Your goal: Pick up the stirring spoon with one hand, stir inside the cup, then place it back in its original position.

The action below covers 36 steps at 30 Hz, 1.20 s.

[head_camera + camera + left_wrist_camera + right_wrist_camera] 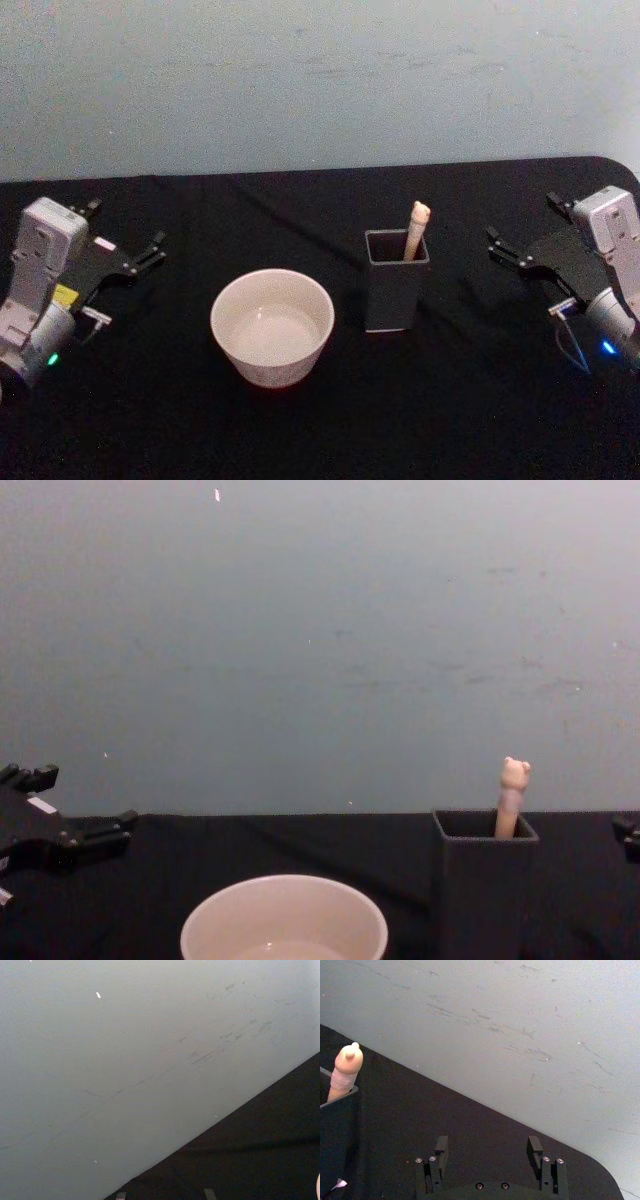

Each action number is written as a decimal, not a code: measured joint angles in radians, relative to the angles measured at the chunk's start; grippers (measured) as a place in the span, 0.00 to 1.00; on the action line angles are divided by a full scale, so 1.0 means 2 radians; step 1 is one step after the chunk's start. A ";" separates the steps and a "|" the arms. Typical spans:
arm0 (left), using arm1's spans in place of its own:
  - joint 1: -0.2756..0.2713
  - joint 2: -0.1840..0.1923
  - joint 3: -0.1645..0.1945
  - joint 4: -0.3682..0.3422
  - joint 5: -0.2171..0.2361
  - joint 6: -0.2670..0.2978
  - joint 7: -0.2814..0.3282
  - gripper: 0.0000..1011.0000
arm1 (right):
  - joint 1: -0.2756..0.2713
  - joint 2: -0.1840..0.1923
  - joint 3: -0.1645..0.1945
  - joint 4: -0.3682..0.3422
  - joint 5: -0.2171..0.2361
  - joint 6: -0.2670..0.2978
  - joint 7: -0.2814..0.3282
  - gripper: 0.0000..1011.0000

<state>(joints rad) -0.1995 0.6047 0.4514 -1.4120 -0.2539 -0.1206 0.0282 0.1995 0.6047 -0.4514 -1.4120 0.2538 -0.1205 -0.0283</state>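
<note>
To the right of our left gripper point(80, 798) we see the cup point(285, 920), then the stirring spoon point(512, 798) upright in the holder point(485, 885).

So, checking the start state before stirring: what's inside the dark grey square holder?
The stirring spoon stands in the holder, its beige bear-topped handle rising above the rim near the back right corner. The holder's walls cover the rest of the spoon, so its lower end cannot be seen.

The cup point(272, 325) is plain cream-white and the holder point(392, 290) dark grey. The stirring spoon point(416, 228) shows a pale beige handle. The table point(450, 420) is black, the wall point(320, 80) pale blue-grey with faint dark scuffs. The left gripper point(125, 222) and right gripper point(522, 217) are black, on silver-grey wrists.
</note>
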 joint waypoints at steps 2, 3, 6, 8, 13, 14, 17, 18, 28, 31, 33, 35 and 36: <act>0.000 0.000 0.000 0.000 0.000 0.000 0.000 0.99 | 0.000 0.000 0.000 0.000 0.000 0.000 0.000 0.99; 0.000 0.000 0.000 0.000 0.000 0.000 0.000 0.99 | 0.000 0.000 0.000 0.000 0.000 0.000 0.000 0.99; 0.000 0.000 0.000 0.000 0.000 0.000 0.000 0.99 | 0.000 0.000 0.000 0.000 0.000 0.000 0.000 0.99; 0.000 0.000 0.000 0.000 0.000 0.000 0.000 0.99 | 0.000 0.000 0.000 0.000 0.000 0.000 0.000 0.99; 0.000 0.000 0.000 0.000 0.000 0.000 0.000 0.99 | 0.000 0.000 0.000 0.000 0.000 0.000 0.000 0.99; 0.000 0.000 0.000 0.000 0.000 0.000 0.000 0.99 | 0.000 0.000 0.000 0.000 0.000 0.000 0.000 0.99; 0.000 0.000 0.000 0.000 0.000 0.000 0.000 0.99 | 0.000 0.000 0.000 0.000 0.000 0.000 0.000 0.99; 0.000 0.000 0.000 0.000 0.000 0.000 0.000 0.99 | 0.000 0.000 0.000 0.000 0.000 0.000 0.000 0.99; 0.000 0.000 0.000 0.000 0.000 0.000 0.000 0.99 | 0.000 0.000 0.000 0.000 0.000 0.000 0.000 0.99; 0.000 0.000 0.000 0.000 0.000 0.000 0.000 0.99 | 0.000 0.000 0.000 0.000 0.000 0.000 0.000 0.99; 0.000 0.000 0.000 0.000 0.000 0.000 0.000 0.99 | 0.000 0.000 0.000 0.000 0.000 0.000 0.000 0.99; 0.000 0.000 0.000 0.000 0.000 0.000 0.000 0.99 | 0.000 0.000 0.000 0.000 0.000 0.000 0.000 0.99; 0.000 0.000 0.000 0.000 0.000 0.000 0.000 0.99 | 0.000 0.000 0.000 0.000 0.000 0.000 0.000 0.99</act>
<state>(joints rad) -0.1995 0.6047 0.4514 -1.4120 -0.2539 -0.1205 0.0283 0.1995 0.6047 -0.4514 -1.4120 0.2538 -0.1205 -0.0283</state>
